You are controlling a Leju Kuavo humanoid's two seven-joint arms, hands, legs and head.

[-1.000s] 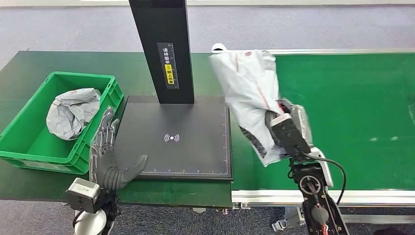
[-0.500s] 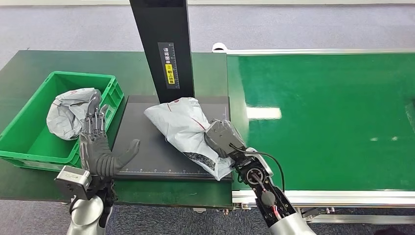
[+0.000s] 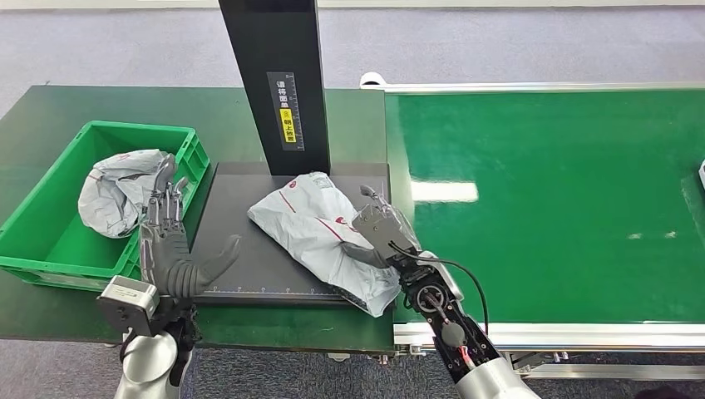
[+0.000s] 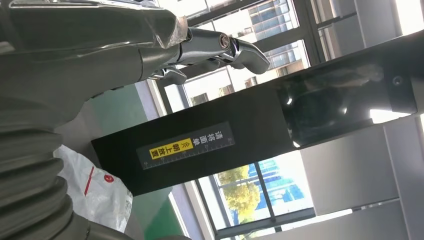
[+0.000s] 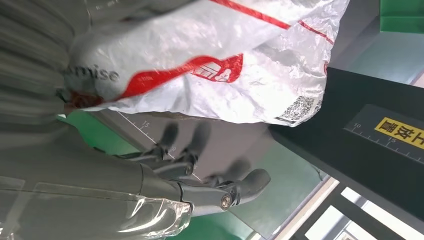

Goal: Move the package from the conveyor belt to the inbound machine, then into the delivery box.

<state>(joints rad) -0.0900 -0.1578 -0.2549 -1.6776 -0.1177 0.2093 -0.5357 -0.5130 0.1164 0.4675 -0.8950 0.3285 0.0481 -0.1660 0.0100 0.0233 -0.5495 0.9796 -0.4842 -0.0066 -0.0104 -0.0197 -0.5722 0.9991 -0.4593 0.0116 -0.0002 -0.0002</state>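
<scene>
Grey-white plastic is settling onto the black plate: the package (image 3: 320, 233) is now lying on the inbound machine (image 3: 249, 249), its upper end just beside the foot of the dark scanner column (image 3: 278, 83), where half a second ago it was sitting a touch closer to the column and a second ago it was still dangling high over the conveyor belt (image 3: 565, 199). The right hand (image 3: 376, 231) is resting against the bag's near end, fingers looking looser and one lifting clear, though I cannot tell whether it is gripping or letting go. Over on the other side the left hand (image 3: 170, 249) is hovering by the plate's edge, fingers spread and holding nothing, beside the green delivery box (image 3: 50, 241), which is already carrying another grey parcel (image 3: 116, 191). So the first leg is looking done; what's coming, by my reading, is the scan and then the handover into that box.
</scene>
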